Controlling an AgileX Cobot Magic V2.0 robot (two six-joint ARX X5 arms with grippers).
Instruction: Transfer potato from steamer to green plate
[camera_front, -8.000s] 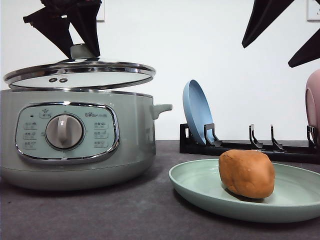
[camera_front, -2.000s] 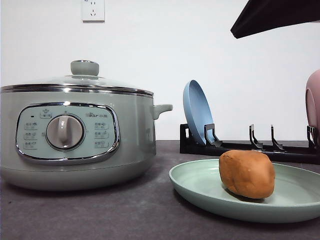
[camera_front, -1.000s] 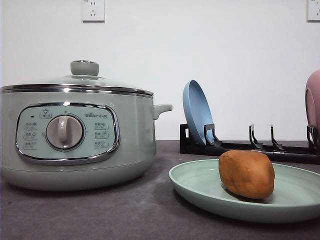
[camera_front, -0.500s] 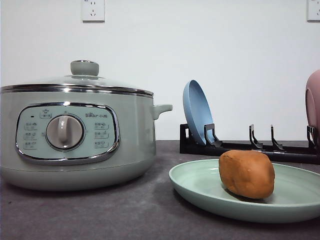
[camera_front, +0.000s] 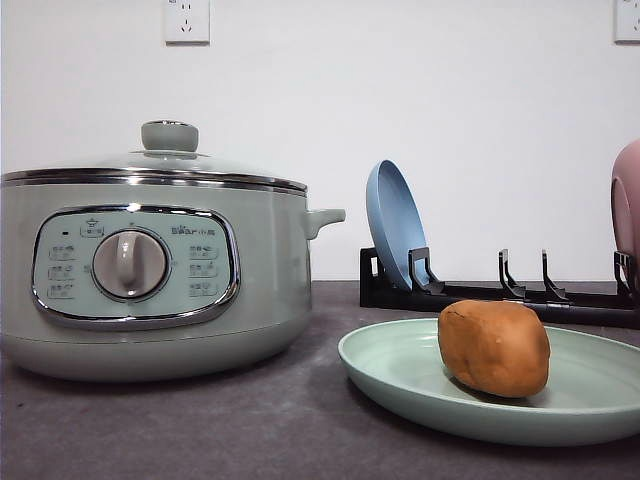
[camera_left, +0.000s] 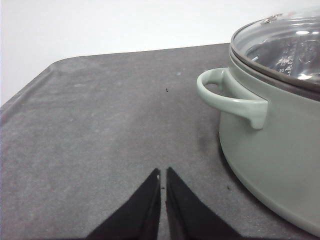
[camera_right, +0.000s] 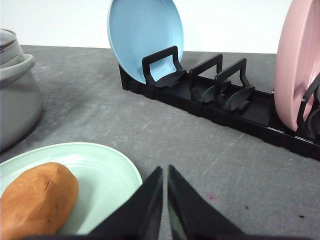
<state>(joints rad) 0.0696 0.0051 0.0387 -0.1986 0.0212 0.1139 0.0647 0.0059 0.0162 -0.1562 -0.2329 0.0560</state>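
Note:
The orange-brown potato (camera_front: 494, 347) lies on the pale green plate (camera_front: 400, 375) at the front right of the table; the right wrist view shows the potato (camera_right: 36, 198) on that plate (camera_right: 107, 172) too. The sage-green steamer (camera_front: 150, 270) stands at the left with its glass lid (camera_front: 160, 165) seated on it. My left gripper (camera_left: 162, 176) is shut and empty, low over bare table beside the steamer's side handle (camera_left: 227, 97). My right gripper (camera_right: 164, 174) is shut and empty, next to the plate's rim, apart from the potato.
A black dish rack (camera_front: 500, 295) stands behind the green plate, holding an upright blue plate (camera_front: 393, 222) and a pink plate (camera_front: 627, 205) at the far right. Dark grey table (camera_left: 100, 130) stretches out beside the steamer.
The left gripper set the lid down on the steamer and left the front view. The right arm also withdrew from the front view. Over the last second nothing moves.

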